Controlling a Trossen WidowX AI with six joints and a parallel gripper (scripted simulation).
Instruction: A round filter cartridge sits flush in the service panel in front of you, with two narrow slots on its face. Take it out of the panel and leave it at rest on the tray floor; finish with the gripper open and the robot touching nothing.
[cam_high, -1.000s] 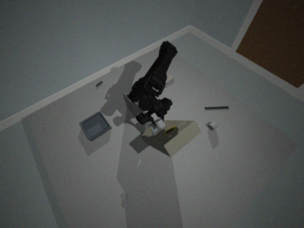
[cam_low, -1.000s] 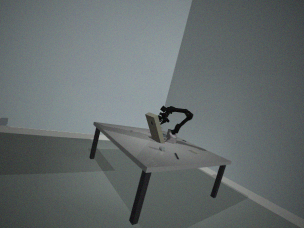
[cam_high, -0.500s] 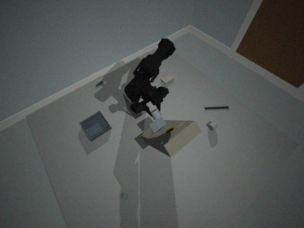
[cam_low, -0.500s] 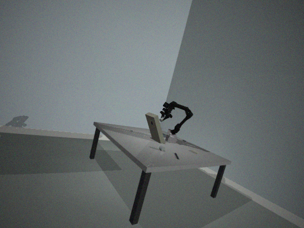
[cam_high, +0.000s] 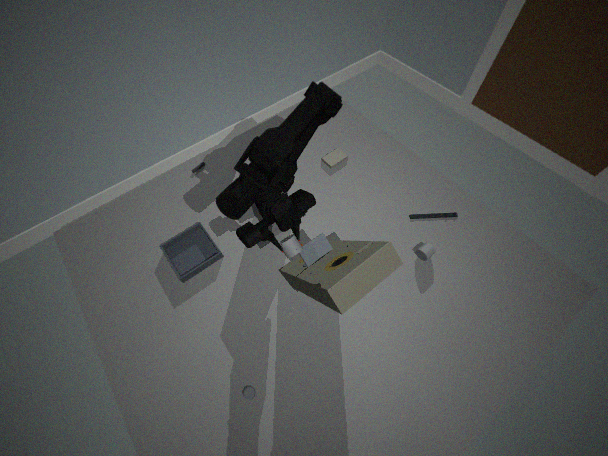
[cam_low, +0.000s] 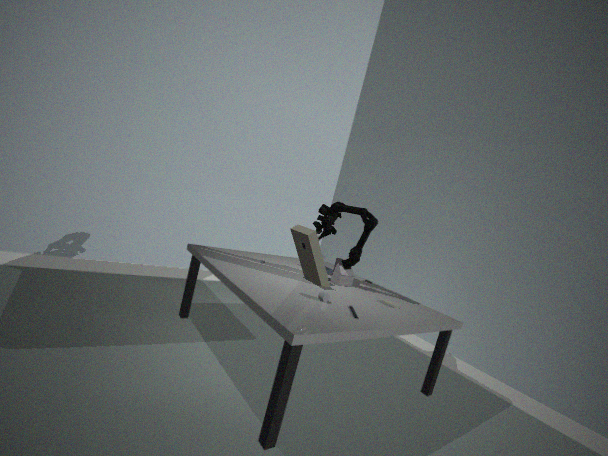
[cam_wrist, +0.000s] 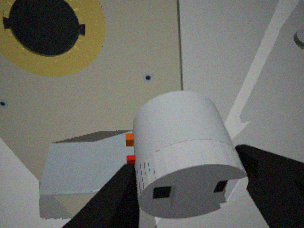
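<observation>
"Where's the cartridge?"

"The white filter cartridge (cam_high: 291, 246) (cam_wrist: 186, 135) is right between the fingertips of the gripper (cam_high: 292, 245) (cam_low: 320, 238) (cam_wrist: 186, 164). The fingers are clamped on its sides, and it's out of the hole."

"How is it turned?"

"In the wrist view its slotted end faces the camera, both dark slots showing, and its body reaches away past the fingertips. Small orange and red squares show at its left side."

"And the panel?"

"The beige service panel (cam_high: 367, 277) (cam_low: 311, 257) (cam_wrist: 125, 95) stands tilted on the table (cam_high: 380, 360) (cam_low: 260, 295) (cam_wrist: 220, 45). Its yellow ring (cam_high: 330, 268) (cam_wrist: 93, 37) surrounds a dark opening. In the wrist view, a pale blue block (cam_high: 317, 249) (cam_wrist: 82, 167) shows between that ring and the left finger."

"Has the tray got anything to do with it?"

"The cartridge is well apart from it. The grey tray (cam_high: 183, 278) sits toward the table's left corner in the top view."

"Anything else around?"

"A dark bar (cam_high: 433, 216) (cam_low: 353, 312) and a small white cylinder (cam_high: 425, 251) (cam_low: 324, 297) lie between the panel and the table's right corner. A cream block (cam_high: 334, 158) is nearer the top corner."
</observation>
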